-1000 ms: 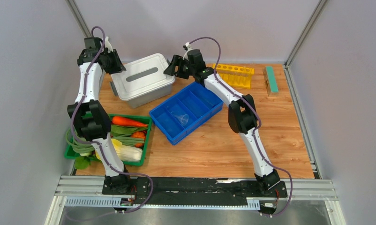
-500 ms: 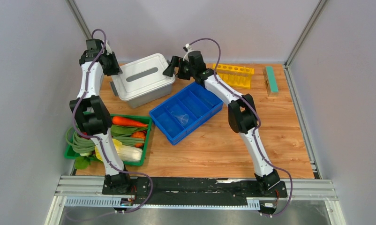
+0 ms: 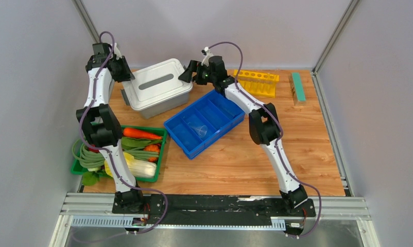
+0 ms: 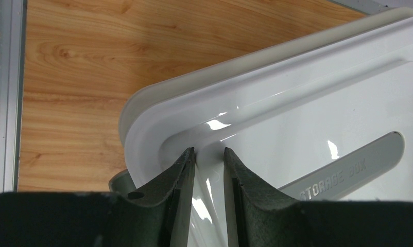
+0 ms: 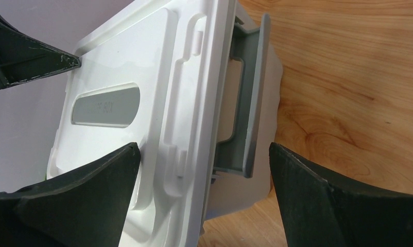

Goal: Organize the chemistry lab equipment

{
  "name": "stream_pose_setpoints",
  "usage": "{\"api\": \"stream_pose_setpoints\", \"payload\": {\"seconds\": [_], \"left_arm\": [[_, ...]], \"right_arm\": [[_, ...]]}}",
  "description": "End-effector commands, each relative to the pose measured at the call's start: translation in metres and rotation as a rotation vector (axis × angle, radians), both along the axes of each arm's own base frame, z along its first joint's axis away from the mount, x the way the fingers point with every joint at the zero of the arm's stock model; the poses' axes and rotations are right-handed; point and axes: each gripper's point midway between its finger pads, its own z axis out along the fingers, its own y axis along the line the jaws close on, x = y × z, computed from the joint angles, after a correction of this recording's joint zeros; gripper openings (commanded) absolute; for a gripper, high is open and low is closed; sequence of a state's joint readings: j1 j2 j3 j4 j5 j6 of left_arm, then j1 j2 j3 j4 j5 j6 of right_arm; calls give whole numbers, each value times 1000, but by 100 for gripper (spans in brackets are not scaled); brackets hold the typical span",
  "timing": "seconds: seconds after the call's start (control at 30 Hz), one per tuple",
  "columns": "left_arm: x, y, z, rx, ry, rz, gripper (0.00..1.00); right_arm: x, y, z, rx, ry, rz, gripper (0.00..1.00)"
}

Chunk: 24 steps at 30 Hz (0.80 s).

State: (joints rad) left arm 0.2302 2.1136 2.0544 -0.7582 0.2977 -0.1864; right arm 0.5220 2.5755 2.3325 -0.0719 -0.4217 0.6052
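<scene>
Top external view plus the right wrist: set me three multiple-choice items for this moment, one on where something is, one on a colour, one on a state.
1. Where is the clear cup?
A) in the blue tray
B) held up in the air
C) on bare wood

2. What colour is the rack at the far side?
A) red
B) yellow
C) black

3. How does the right gripper stand?
A) shut on the cup
B) shut with nothing in it
C) open, fingers either side of the grey latch

Answers:
1 A: the cup sits in a compartment of the tray.
2 B: the rack behind the tray is plainly yellow.
3 C: the fingers stand wide apart astride the latch on the side of the white storage box.
</scene>
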Motion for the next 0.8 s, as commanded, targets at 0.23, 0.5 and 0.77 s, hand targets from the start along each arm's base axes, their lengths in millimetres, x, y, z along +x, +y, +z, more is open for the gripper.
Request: {"api": "stream_pose_setpoints", "payload": {"seconds": [0.23, 0.5, 0.77], "left_arm": [[-18, 0, -69, -29, 199, 12, 34], [-16, 5, -49, 2, 180, 21, 34], [-13, 3, 31, 36, 28, -7, 40]], "right_arm": [[-8, 17, 37, 108, -121, 126, 66], [-13, 14, 50, 36, -193, 116, 53], [-6, -8, 63, -38, -132, -9, 91]]}}
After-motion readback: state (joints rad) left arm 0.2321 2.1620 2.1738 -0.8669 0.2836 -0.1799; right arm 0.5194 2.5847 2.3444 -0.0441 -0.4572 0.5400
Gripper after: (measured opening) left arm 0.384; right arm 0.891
